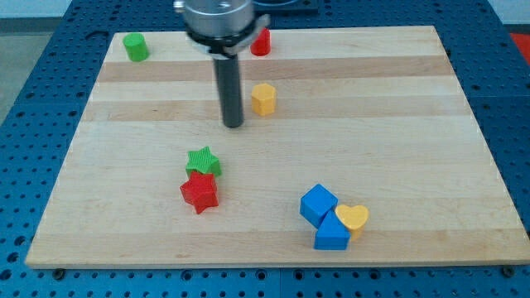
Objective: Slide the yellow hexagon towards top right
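Observation:
The yellow hexagon [263, 98] sits on the wooden board [397, 124] in the upper middle of the view. My tip [233, 125] rests on the board just to the left of it and slightly lower, a small gap away and not touching. The dark rod rises from the tip to the arm's mount at the view's top.
A red block [261, 41] stands near the top edge, partly hidden by the arm. A green cylinder [136, 47] is at the top left. A green star [203, 160] touches a red star [199, 192] at lower left. Two blue blocks [318, 204] [332, 233] and a yellow heart [354, 218] cluster at lower right.

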`<state>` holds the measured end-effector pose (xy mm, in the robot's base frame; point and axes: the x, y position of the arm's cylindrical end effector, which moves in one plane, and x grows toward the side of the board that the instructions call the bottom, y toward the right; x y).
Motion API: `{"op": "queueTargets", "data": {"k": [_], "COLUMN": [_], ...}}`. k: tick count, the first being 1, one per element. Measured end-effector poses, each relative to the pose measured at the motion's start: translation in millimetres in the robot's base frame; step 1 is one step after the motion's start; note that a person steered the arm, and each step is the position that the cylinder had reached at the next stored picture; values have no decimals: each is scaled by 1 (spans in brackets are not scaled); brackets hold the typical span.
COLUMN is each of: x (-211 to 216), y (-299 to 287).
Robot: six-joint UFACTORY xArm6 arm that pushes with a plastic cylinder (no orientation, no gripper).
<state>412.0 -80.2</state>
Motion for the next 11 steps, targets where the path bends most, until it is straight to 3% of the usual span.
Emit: {"op": "queueTargets", "data": {"k": [1, 2, 3, 4, 5, 6, 7, 9, 10, 11], "x": [-13, -17, -30, -12, 22, 5, -36, -61, -87, -83], "y": [31, 129, 178, 156, 99, 11, -14, 135, 166, 159]}}
